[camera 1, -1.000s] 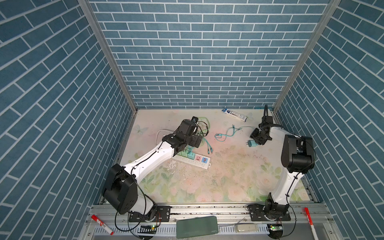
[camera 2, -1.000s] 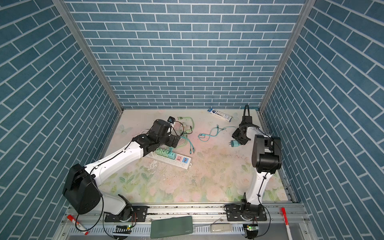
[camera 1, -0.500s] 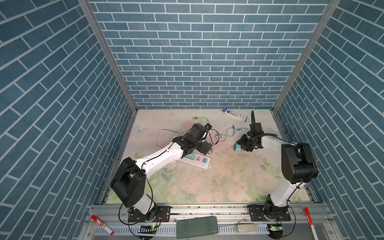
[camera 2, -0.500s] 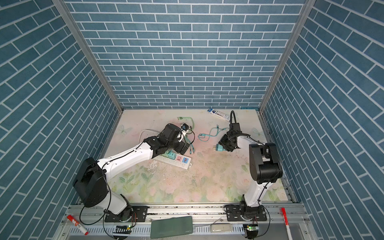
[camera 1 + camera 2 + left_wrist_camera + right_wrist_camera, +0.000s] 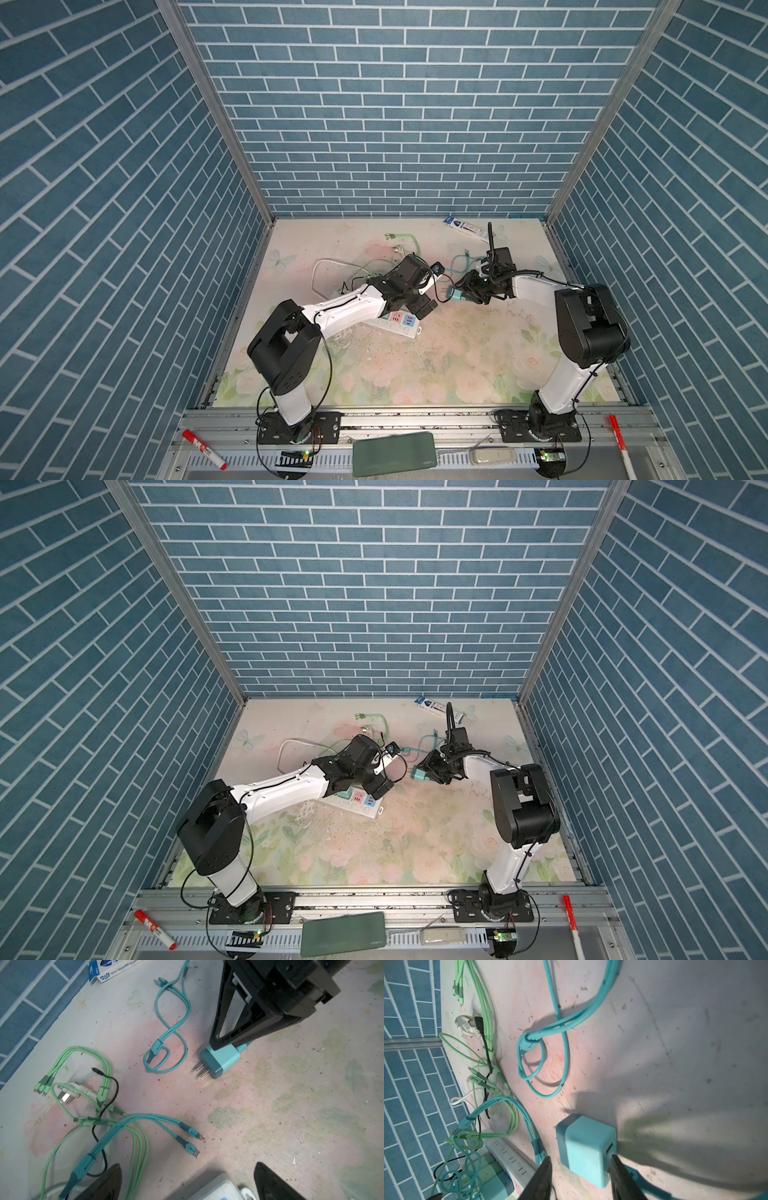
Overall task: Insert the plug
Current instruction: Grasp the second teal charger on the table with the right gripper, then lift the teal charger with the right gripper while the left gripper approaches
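Plug: the plug (image 5: 220,1061), a teal two-pin adapter, sits between the tips of the right gripper (image 5: 580,1157), low over the mat (image 5: 457,374) (whether it rests on the mat I cannot tell).
Pins: the pins (image 5: 201,1070) point away from the right gripper's wrist, toward the left gripper (image 5: 188,1163).
Right gripper: drawn in on the plug and clamping it. One of its fingers (image 5: 623,1176) presses the end with the port. A sliver of mat shows between the other finger and the plug in the right wrist view (from the left wrist camera, the tip sits right on the plug's body).
Teal cable: the teal cable (image 5: 176,1028) comes out from behind the plug, under the right gripper, and loops on the mat beside it.
Power strip: the white power strip (image 5: 399,328) lies beneath the left gripper, ahead of the plug's pins, near them but apart, sockets up.
Left gripper: jaws spread wide apart, holding nothing, with the strip's end below the gap. It faces the right gripper, close but not touching.
Loose leads: green cables (image 5: 83,1053) and a white connector (image 5: 68,1093) lie tangled beside the left gripper.
Box: a small box (image 5: 465,226) lies behind the right gripper, by the back wall.
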Controlling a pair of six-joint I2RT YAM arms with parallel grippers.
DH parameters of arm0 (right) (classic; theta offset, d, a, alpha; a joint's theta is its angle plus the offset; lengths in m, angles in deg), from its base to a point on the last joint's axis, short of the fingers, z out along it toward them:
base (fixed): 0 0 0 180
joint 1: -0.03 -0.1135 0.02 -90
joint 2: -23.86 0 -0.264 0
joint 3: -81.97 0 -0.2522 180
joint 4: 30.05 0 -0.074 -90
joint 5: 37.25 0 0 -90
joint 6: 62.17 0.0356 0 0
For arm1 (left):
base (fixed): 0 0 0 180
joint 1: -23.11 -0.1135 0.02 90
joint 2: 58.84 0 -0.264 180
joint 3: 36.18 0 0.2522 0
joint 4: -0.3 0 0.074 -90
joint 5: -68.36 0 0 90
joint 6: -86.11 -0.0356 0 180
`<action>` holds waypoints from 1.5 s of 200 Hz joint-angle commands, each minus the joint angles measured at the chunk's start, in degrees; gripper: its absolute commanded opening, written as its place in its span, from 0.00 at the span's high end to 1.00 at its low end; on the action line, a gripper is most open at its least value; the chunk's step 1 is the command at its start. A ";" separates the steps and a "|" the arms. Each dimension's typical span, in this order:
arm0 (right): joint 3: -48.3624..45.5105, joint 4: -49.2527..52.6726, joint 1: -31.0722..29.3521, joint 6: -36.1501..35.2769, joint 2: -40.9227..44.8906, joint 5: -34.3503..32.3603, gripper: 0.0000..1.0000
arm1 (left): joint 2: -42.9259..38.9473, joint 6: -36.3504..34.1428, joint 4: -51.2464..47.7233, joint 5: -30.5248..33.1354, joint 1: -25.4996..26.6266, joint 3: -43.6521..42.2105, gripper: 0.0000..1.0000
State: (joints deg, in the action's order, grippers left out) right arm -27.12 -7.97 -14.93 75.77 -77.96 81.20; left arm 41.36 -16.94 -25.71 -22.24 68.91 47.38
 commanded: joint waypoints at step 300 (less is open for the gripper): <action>15.90 14.13 -6.15 -10.79 -6.41 3.28 0.53 | 13.23 -30.14 11.30 -9.83 -1.81 5.37 0.00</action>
State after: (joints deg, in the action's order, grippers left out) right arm -11.14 3.35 -22.87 66.74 -90.15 87.25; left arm 52.79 -44.77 -10.61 -30.64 67.80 49.41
